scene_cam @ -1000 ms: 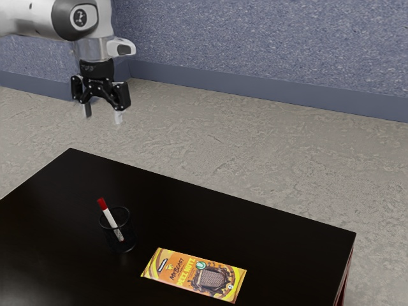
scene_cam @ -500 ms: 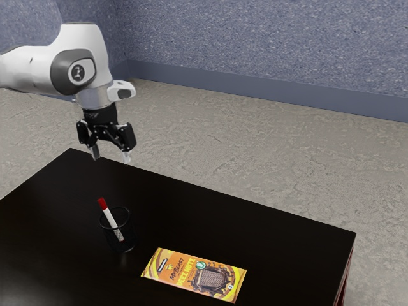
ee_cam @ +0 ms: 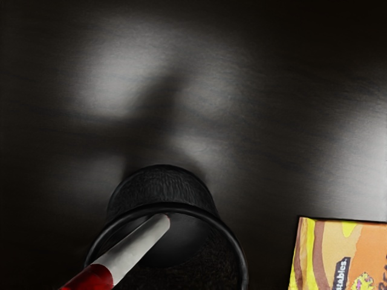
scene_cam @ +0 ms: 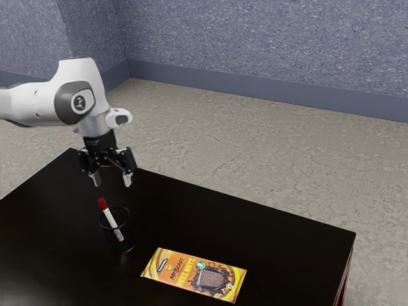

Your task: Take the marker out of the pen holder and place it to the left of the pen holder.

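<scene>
Since the gripper [scene_cam: 112, 181] was lowered toward the marker [scene_cam: 111, 217], the reach phase was judged nearly done, with the grasp next. Fingers were spread, nothing held between them. Marker and pen holder [scene_cam: 131, 238] were left unmoved: the marker was still propped at a slant inside the holder, red end up past the rim, between the table's [scene_cam: 255, 223] far edge and the chocolate bar [scene_cam: 191, 275]. The bar was laid flat just beside the holder, toward the table corner at the exterior view's right; not expected to block the lift. Main obstacle: the rim, by which the white barrel was ringed. A finger could be caught on it and the holder dragged or tipped. Best grip was judged to be on the exposed red end, fingers matched to the slant, then a pull clear of the rim before any sideways move.
</scene>
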Action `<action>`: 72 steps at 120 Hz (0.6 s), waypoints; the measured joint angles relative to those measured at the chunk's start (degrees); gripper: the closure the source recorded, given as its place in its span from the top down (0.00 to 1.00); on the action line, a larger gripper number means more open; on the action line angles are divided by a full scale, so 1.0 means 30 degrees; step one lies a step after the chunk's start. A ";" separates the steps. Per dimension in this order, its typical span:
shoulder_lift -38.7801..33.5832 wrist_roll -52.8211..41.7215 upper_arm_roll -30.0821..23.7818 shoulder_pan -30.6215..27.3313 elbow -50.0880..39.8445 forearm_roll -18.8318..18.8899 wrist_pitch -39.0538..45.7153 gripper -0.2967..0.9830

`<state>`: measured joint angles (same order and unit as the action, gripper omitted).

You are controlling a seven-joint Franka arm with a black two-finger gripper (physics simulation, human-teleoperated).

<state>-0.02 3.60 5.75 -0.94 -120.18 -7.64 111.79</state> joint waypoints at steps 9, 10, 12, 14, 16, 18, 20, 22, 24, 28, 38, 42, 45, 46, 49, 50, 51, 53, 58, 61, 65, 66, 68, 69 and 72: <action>-0.0391 -0.0036 0.0623 0.0332 -0.0306 -0.0109 -0.0657 0.77; -0.0429 -0.0041 0.0691 0.0363 -0.0383 -0.0115 -0.0710 0.77; -0.0498 -0.0055 0.0846 0.0433 -0.0552 -0.0127 -0.0799 0.77; -0.0549 -0.0069 0.0976 0.0463 -0.0700 -0.0137 -0.0879 0.77; -0.0586 -0.0083 0.1072 0.0440 -0.0839 -0.0146 -0.0941 0.77; -0.0614 -0.0097 0.1149 0.0381 -0.1003 -0.0153 -0.0961 0.77; -0.0634 -0.0110 0.1230 0.0307 -0.1163 -0.0160 -0.0966 0.77; -0.0648 -0.0123 0.1289 0.0195 -0.1289 -0.0166 -0.0971 0.77; -0.0658 -0.0136 0.1340 0.0059 -0.1382 -0.0171 -0.0973 0.77; -0.0658 -0.0160 0.1391 -0.0290 -0.1543 -0.0179 -0.0912 0.77; -0.0560 -0.0211 0.1406 -0.1274 -0.1852 -0.0200 -0.0637 0.77; -0.0541 -0.0229 0.1384 -0.1636 -0.1887 -0.0212 -0.0548 0.77; -0.0490 -0.0242 0.1339 -0.1902 -0.1879 -0.0224 -0.0475 0.77; -0.0467 -0.0247 0.1317 -0.1990 -0.1870 -0.0228 -0.0441 0.77; -0.0423 -0.0259 0.1197 -0.2285 -0.1841 -0.0240 -0.0342 0.77; -0.0414 -0.0263 0.1162 -0.2372 -0.1832 -0.0244 -0.0310 0.77; -0.0406 -0.0267 0.1128 -0.2454 -0.1825 -0.0249 -0.0280 0.77; -0.0394 -0.0275 0.1073 -0.2595 -0.1814 -0.0258 -0.0220 0.77; -0.0368 -0.0294 0.0991 -0.2837 -0.1797 -0.0284 -0.0085 0.77; -0.0350 -0.0304 0.0961 -0.2930 -0.1791 -0.0297 -0.0014 0.77; -0.0327 -0.0318 0.0872 -0.3067 -0.1787 -0.0323 0.0094 0.77; -0.0323 -0.0321 0.0837 -0.3108 -0.1786 -0.0334 0.0126 0.77; -0.0317 -0.0327 0.0758 -0.3191 -0.1785 -0.0355 0.0190 0.77; -0.0315 -0.0330 0.0727 -0.3220 -0.1785 -0.0365 0.0220 0.77; -0.0302 -0.0340 0.0643 -0.3286 -0.1784 -0.0389 0.0305 0.77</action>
<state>-0.92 2.58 7.68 -10.80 -125.53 -8.81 112.70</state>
